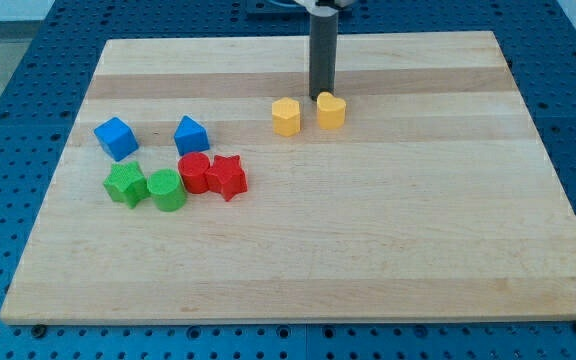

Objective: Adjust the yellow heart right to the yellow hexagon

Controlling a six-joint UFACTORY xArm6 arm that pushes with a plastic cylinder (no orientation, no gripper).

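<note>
The yellow heart (331, 110) lies on the wooden board, in the upper middle of the view. The yellow hexagon (286, 116) lies just to its left, with a small gap between them. My dark rod comes down from the view's top, and my tip (321, 96) rests on the board just above the heart's upper left edge, close to it or touching it.
A blue cube (116, 137) and a blue block (191, 134) lie at the left. Below them are a green star (126, 184), a green cylinder (167, 189), a red cylinder (195, 172) and a red star (227, 177), clustered together. The board's edge (298, 320) runs along the bottom.
</note>
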